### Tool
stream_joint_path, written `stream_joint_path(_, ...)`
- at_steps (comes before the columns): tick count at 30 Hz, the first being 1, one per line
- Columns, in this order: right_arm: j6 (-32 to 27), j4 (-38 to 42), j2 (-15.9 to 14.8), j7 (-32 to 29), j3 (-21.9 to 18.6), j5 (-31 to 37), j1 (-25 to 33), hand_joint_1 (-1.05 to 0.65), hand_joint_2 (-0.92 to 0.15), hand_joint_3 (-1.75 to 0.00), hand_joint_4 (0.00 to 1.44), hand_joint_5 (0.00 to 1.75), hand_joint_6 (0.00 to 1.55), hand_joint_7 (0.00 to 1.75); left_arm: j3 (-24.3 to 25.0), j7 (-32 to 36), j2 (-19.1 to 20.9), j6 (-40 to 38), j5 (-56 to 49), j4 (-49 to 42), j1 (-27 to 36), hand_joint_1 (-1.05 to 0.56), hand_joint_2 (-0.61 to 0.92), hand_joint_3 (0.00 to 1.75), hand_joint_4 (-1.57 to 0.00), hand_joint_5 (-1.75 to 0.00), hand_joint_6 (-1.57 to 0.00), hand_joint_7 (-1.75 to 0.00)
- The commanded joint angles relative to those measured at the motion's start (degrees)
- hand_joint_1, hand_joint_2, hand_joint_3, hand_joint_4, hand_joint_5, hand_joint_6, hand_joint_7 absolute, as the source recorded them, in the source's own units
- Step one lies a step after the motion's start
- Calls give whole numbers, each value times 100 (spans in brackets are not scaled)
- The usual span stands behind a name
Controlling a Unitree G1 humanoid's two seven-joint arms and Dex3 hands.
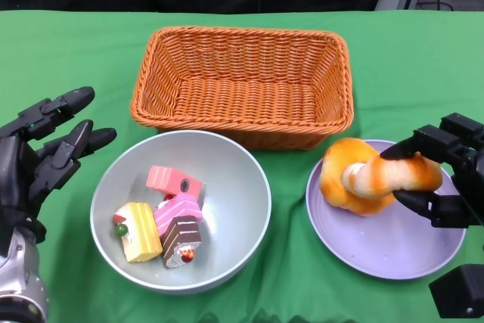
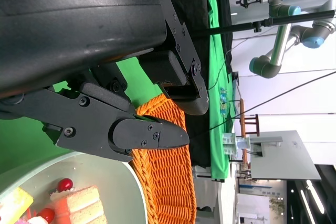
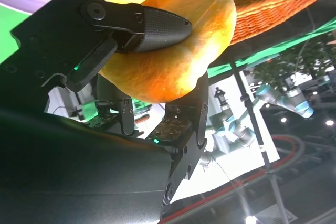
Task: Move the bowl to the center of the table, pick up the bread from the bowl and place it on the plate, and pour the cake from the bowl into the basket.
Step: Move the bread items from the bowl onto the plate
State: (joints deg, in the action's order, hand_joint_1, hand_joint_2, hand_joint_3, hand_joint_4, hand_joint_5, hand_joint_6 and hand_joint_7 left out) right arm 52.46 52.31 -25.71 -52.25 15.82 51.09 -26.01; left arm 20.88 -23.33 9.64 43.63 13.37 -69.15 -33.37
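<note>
A grey bowl (image 1: 242, 187) sits at the front middle of the green table, with several cake pieces (image 1: 168, 221) inside. To its right lies a purple plate (image 1: 393, 251). My right hand (image 1: 439, 179) grips a golden twisted bread (image 1: 363, 175) whose far end rests over the plate's left part; the right wrist view shows its fingers (image 3: 152, 22) clamped on the bread (image 3: 173, 56). My left hand (image 1: 45, 153) hovers open beside the bowl's left rim, fingers spread and holding nothing. Behind both stands an empty orange wicker basket (image 1: 242, 85).
The basket's front wall nearly touches the bowl's far rim and the plate. Green cloth (image 1: 423, 58) stretches to the right of the basket and to its left. The table's far edge meets a dark background.
</note>
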Motion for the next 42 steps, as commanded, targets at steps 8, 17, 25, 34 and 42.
stream_joint_path(8,342,490,-7,762,-58,-1173,-122,5,-46,-110,76,167,83,118,20,-35,178,-5,3,-25,-6,-41,92,28,-112,-1,-94,-1)
stream_joint_path(17,176,-275,223,3362,-570,-3251,300,6,-45,-114,81,175,76,130,10,-62,191,-30,-2,-37,-9,-41,92,29,-112,0,-94,0)
stream_joint_path(25,-866,-1776,367,4792,-896,-4212,843,8,-49,-115,76,172,71,133,19,-78,179,-81,20,-40,-23,-42,92,28,-113,-1,-94,0)
stream_joint_path(34,-2851,-3538,393,6361,-1176,-5379,1372,9,-61,-105,70,174,62,140,16,-132,203,-100,6,-50,-29,-41,92,28,-112,0,-94,0)
stream_joint_path(42,-4743,-4589,268,7245,-1379,-5738,1544,4,-66,-94,65,175,58,145,-1,-83,217,-91,-40,-71,-41,-41,92,27,-113,-1,-94,0)
